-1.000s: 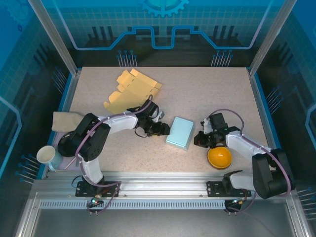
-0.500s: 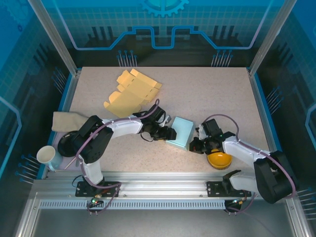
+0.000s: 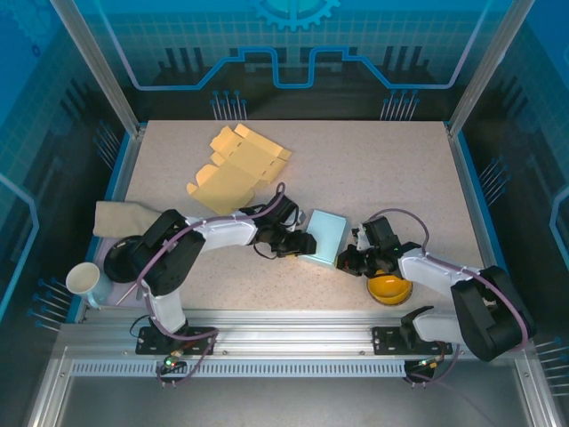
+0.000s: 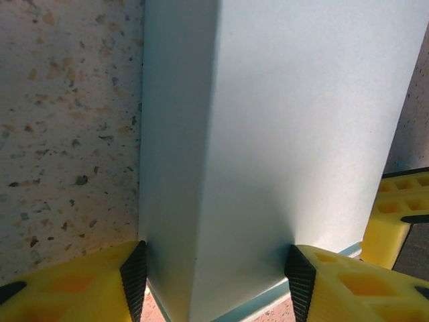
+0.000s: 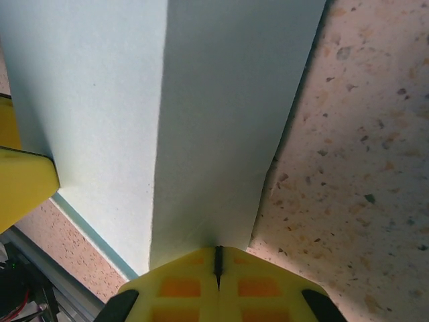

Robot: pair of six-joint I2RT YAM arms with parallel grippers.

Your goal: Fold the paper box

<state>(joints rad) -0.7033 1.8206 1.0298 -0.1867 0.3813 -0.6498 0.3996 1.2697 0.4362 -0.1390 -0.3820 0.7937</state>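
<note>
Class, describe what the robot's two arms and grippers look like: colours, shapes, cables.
The left arm and right arm have white links, black joints and looping purple-grey cables. The left gripper and right gripper have yellow fingers with square recesses; the left's carry black pads.

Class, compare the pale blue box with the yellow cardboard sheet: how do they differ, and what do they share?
The blue box is folded into a closed block; the yellow sheet lies flat, flaps spread. The left gripper straddles the blue box and the shut right gripper is at its edge; the yellow sheet lies apart from both. Both rest on the speckled table.
</note>
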